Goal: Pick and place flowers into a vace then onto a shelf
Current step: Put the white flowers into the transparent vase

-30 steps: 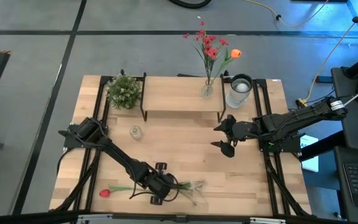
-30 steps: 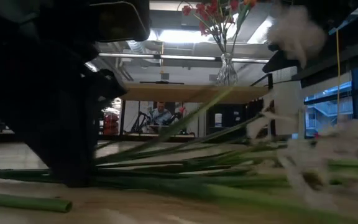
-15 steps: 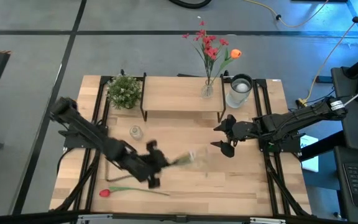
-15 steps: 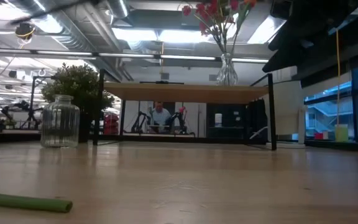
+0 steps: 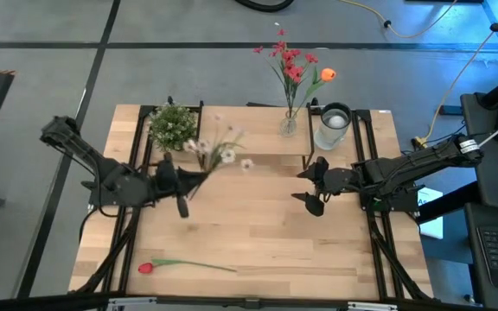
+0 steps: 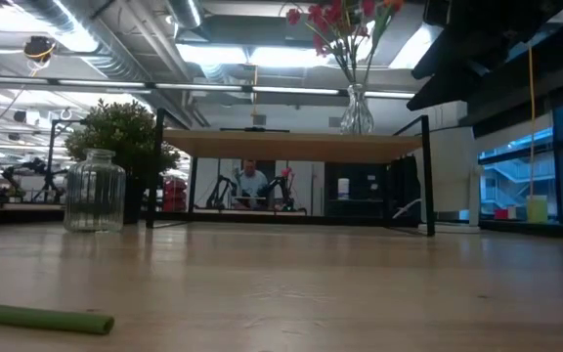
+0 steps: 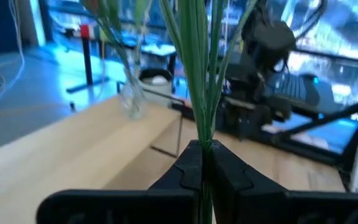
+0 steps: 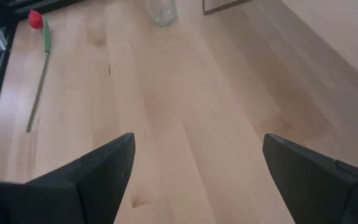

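Flowers first, working across from the left side of the table. We see the left gripper [image 5: 182, 183] held over the left part of the tabletop [image 5: 258, 233], its fingers [image 7: 194, 168] pressed together on the green stems of the white-blossom sprig [image 5: 219, 151]. The sprig's pale blossoms reach out toward the front edge of the shelf [image 5: 249, 136], next to the potted plant [image 5: 172, 126] at the shelf's left end. In the low view we note an empty ribbed glass jar [image 6: 94, 191] standing on the table in front of that plant.

Near the table's front edge the red tulip [image 5: 145, 268] lies flat, its stem pointing toward the table's middle; we also catch its cut stem end in the low view.

Farther right, on the shelf's right end, a small glass vase [image 5: 289, 123] holds the red spray [image 5: 288, 60] and the orange tulip [image 5: 327, 75]. Just right of the shelf stands a whitish canister [image 5: 333, 127].

We see the right gripper [image 5: 312, 190] waiting above the table's right part, its fingers [image 8: 98, 171] spread wide and holding nothing.
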`<action>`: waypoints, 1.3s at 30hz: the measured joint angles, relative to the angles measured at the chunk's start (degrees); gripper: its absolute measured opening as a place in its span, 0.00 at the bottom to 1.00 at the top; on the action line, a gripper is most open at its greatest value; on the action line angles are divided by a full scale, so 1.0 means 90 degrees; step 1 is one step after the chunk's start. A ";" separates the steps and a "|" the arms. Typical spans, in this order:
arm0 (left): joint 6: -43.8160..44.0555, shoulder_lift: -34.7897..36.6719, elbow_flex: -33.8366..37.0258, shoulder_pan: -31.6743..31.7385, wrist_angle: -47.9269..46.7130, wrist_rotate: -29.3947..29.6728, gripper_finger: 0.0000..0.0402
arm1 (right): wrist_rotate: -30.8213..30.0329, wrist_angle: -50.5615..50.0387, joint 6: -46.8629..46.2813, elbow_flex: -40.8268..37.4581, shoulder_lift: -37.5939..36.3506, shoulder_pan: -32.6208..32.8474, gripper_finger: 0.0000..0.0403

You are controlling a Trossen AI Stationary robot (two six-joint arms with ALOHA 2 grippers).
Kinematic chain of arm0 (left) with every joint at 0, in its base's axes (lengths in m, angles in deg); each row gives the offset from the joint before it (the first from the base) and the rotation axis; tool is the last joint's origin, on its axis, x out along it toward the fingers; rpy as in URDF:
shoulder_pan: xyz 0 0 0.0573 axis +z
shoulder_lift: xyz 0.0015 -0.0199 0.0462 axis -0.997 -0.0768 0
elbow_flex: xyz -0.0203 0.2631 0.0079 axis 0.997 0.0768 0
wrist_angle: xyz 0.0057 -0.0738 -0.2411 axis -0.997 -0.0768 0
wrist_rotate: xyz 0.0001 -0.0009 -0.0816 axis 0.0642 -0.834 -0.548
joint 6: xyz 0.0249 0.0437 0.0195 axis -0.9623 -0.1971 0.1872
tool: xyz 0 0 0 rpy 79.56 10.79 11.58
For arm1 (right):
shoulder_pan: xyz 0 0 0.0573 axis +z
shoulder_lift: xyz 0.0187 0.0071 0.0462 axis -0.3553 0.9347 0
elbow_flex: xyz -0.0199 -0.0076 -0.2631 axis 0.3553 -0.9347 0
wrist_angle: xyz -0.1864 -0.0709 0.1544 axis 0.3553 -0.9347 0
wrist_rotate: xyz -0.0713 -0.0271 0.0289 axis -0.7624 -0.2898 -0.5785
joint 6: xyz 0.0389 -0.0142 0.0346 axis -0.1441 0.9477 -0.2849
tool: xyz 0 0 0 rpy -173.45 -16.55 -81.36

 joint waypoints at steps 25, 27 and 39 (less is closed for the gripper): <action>-0.2055 0.2613 0.3872 0.1056 0.3792 -0.0373 0.01 | -0.0392 0.0165 -0.0017 0.0000 0.0000 -0.0078 0.88; -0.1956 0.2614 0.4027 0.1054 0.3889 -0.0367 0.01 | -0.0397 0.0163 -0.0013 0.0000 0.0000 -0.0078 0.88; -0.1770 0.2609 0.4571 0.1052 0.3903 -0.0170 0.01 | -0.0668 0.0163 -0.0019 0.0000 0.0000 -0.0078 0.88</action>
